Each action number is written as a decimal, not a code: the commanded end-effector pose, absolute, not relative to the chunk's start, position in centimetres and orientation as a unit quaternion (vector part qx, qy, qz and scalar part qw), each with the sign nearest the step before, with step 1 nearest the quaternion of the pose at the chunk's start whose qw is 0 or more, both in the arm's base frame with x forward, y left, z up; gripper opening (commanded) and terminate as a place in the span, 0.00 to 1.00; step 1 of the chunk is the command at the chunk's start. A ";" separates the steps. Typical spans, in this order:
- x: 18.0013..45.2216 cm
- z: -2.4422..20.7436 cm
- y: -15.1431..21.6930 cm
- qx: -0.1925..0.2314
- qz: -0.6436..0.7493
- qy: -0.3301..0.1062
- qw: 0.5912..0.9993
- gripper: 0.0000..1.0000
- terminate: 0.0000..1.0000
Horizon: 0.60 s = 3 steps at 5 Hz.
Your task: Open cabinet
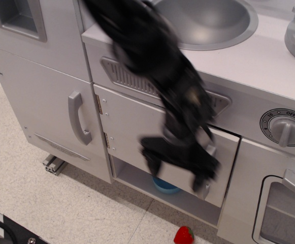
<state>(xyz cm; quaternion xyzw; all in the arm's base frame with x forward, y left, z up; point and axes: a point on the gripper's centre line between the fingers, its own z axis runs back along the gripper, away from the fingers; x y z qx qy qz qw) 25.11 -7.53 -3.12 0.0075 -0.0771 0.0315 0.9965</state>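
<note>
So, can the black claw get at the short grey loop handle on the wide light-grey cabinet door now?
Probably yes. The black claw, blurred by motion, hangs right in front of the wide light-grey cabinet door, partly covering its short grey loop handle. Nothing visible stands between them. Its opening cannot be judged.
</note>
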 end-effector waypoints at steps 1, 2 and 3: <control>27.6 -3.1 -10.7 -0.020 0.018 -0.125 0.992 1.00 0.00; 29.0 -2.9 -10.1 -0.012 0.039 -0.143 0.989 1.00 0.00; 29.6 -3.3 -9.7 -0.010 0.043 -0.148 0.988 1.00 0.00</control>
